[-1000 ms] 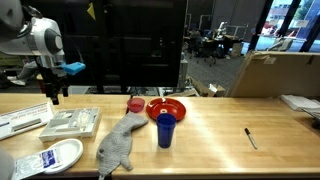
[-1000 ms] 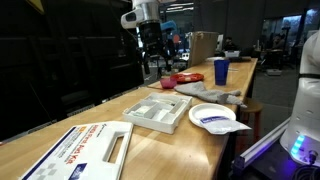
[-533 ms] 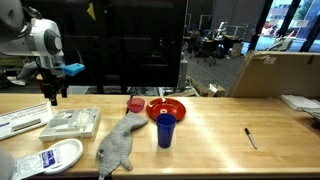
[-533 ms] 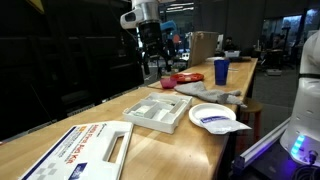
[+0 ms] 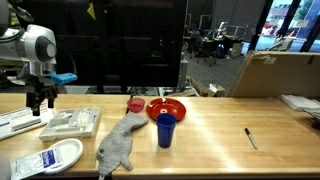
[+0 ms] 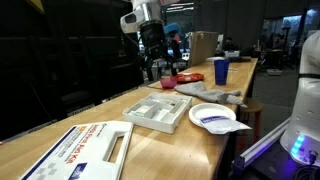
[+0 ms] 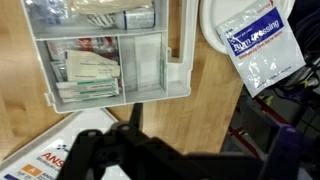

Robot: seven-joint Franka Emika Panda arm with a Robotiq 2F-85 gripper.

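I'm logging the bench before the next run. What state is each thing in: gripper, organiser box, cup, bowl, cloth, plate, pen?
Gripper: open, empty, in the air by the organiser box.
Organiser box: open, packets in its compartments.
Blue cup: upright.
Red bowl: upright.
Grey cloth: crumpled, lying on the table.
White plate: holds a packet.
Pen: lying flat.

White, rounded arm (image 5: 40, 44) — black wrist and jaws, a blue piece alongside.
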